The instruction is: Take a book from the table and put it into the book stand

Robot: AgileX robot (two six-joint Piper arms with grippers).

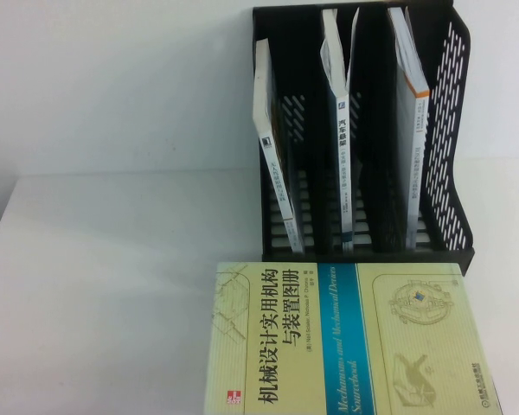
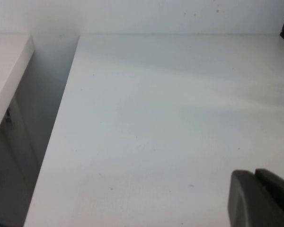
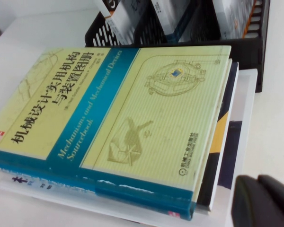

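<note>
1. Book (image 1: 346, 333), yellow-green hardcover with a blue band, lies flat on top of a small stack at the near table edge, touching or just in front of the book stand (image 1: 445, 130).
2. Stack under it shows in the right wrist view: a dark book (image 3: 221, 137) and a white one (image 3: 241, 109) below.
3. Book stand is black mesh with three upright books already in it; the slots between them look partly free.
4. Right gripper (image 3: 265, 201) hovers just beside the stack's near corner, holding nothing; its claw is shut.
5. Left gripper (image 2: 260, 198) is over bare white table (image 2: 156, 118), well apart from the books, holding nothing; its claw is shut too.
6. Step in hand, judged: the approach, with no grasp yet.
7. To do it well: take only the top book by an overhanging edge, lift clear of the stack, turn it upright, and aim for a gap wide enough for the thick spine.
</note>
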